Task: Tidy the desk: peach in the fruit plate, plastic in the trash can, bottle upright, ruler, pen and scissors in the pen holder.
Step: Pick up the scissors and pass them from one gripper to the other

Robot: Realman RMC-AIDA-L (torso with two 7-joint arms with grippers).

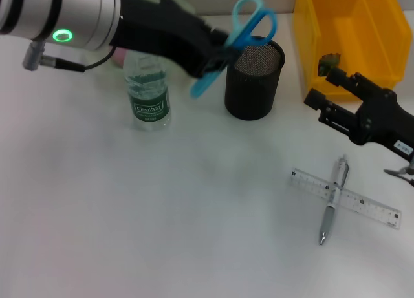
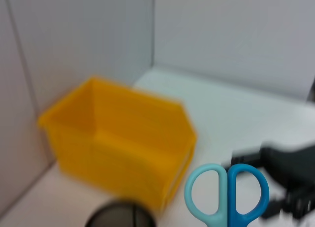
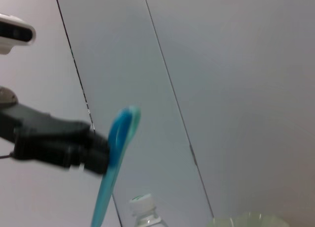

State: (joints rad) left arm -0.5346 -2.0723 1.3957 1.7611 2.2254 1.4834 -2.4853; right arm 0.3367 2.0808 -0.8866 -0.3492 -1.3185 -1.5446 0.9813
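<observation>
My left gripper (image 1: 220, 55) is shut on the blue scissors (image 1: 249, 23), held tilted with the handles up, just left of the black mesh pen holder (image 1: 253, 78). The handles (image 2: 226, 195) show above the holder's rim (image 2: 120, 219). The clear bottle (image 1: 149, 94) stands upright, left of the holder. A pen (image 1: 333, 201) lies across the clear ruler (image 1: 362, 204) on the table at the right. My right gripper (image 1: 328, 88) hovers open and empty beside the yellow bin (image 1: 349, 26). A pale plate rim (image 3: 251, 219) shows beyond the bottle cap (image 3: 142, 205). The peach is mostly hidden.
A small dark crumpled thing (image 1: 326, 62) lies inside the yellow bin (image 2: 123, 153) at the back right. White walls close off the back of the table. A pinkish patch (image 1: 118, 57) peeks out behind my left arm.
</observation>
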